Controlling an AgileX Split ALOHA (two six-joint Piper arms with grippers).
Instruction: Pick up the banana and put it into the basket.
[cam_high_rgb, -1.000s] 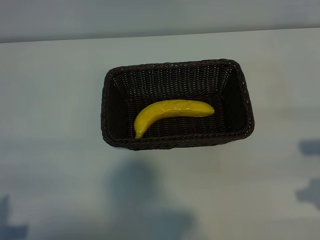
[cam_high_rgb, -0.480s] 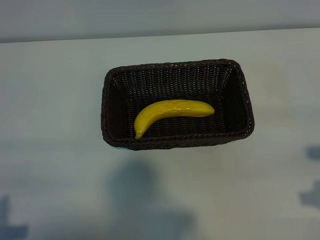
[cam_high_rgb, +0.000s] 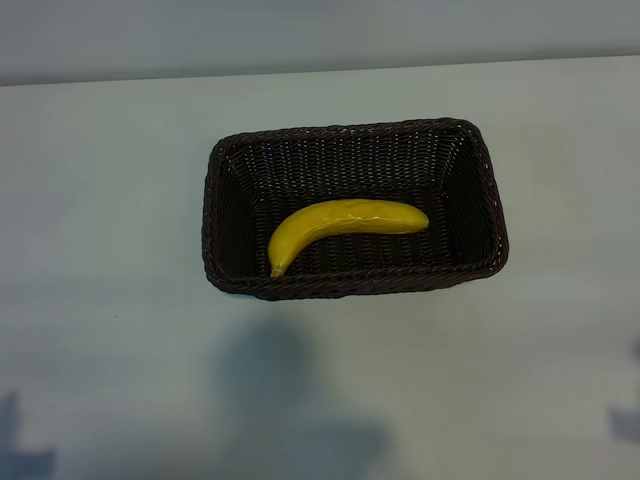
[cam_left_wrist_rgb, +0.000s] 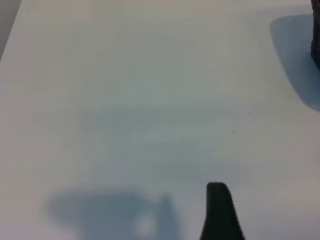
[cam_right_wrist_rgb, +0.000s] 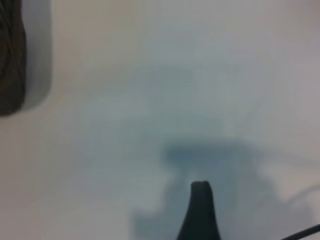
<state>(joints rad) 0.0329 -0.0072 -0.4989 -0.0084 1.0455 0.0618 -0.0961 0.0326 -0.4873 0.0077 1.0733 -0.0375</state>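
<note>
A yellow banana (cam_high_rgb: 340, 225) lies inside a dark brown wicker basket (cam_high_rgb: 350, 285) on a pale bench (cam_high_rgb: 110, 250), seen from above in the exterior view. The fruit rests on the basket's woven floor, running along its length, its thicker end toward the right wall and its tapered tip curving down toward the near-left corner, close under the braided rim. The basket stands upright near the middle of the bench, its 4 sloping walls whole and its rim clear of anything else.

Neither arm appears in the exterior view; only soft shadows fall on the bench at the lower corners and below the basket.

The left wrist view looks across bare bench, with 1 dark fingertip (cam_left_wrist_rgb: 220, 210) of the left gripper showing at the frame's edge and a sliver of the basket (cam_left_wrist_rgb: 316, 45) at the far side. The right wrist view likewise shows 1 dark fingertip (cam_right_wrist_rgb: 200, 212) of the right gripper over bare bench, with a corner of the basket (cam_right_wrist_rgb: 11, 55) at the edge.

Both sets of jaws stand spread, holding nothing. Both grippers hang well apart from the basket, angled down toward the bench.
</note>
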